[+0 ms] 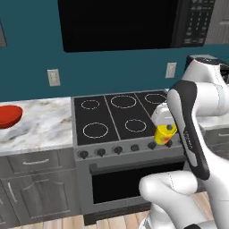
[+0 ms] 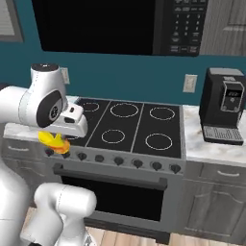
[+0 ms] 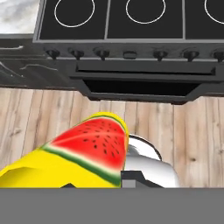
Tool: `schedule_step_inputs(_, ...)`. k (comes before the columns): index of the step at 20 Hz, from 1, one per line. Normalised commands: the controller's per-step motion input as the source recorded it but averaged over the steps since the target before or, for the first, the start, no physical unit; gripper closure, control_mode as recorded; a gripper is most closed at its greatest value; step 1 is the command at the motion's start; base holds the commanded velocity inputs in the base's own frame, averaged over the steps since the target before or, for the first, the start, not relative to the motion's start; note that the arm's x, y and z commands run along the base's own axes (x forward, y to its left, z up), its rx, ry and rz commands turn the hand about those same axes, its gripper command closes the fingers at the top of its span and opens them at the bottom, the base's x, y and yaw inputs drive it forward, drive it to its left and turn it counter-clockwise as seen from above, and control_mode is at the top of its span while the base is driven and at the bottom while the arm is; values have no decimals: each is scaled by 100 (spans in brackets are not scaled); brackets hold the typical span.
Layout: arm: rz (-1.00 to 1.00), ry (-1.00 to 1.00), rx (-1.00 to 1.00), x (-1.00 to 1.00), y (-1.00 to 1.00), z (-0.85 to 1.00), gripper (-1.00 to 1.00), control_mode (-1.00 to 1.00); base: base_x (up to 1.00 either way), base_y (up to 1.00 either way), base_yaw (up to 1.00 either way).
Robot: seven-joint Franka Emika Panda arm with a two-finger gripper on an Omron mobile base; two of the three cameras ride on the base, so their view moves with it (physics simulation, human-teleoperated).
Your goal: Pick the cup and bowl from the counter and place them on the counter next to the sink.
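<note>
My gripper [image 2: 58, 136] is shut on the small yellow cup [image 2: 52, 142] and holds it in the air over the floor, in front of the stove. From the left base camera the cup [image 1: 165, 135] peeks out beside my forearm. Through the hand camera the cup [image 3: 83, 155] lies close up, yellow with a red watermelon-slice print, and it covers my fingertips. Far to the left, the red bowl [image 1: 9, 115] rests on the marble counter [image 1: 42, 127], well away from the gripper. The sink is out of view.
A black stovetop [image 1: 116, 116] with several burner rings sits over a dark oven [image 2: 115, 194] with a row of knobs. A microwave [image 2: 110, 24] hangs above. A coffee machine [image 2: 223, 105] stands on the right counter. Wooden floor [image 3: 192, 131] lies under the hand.
</note>
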Motion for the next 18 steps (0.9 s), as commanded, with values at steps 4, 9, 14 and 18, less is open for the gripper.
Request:
schedule_step_inputs(4, 0, 0, 0, 0, 0, 0, 100, 100, 3, -23, 58)
schedule_step_inputs(9, 0, 0, 0, 0, 0, 0, 100, 100, -1, -16, 79)
schedule_step_inputs(14, 0, 0, 0, 0, 0, 0, 100, 100, -3, -20, 85)
schedule_step_inputs(18, 0, 0, 0, 0, 0, 0, 100, 100, -1, -25, 85)
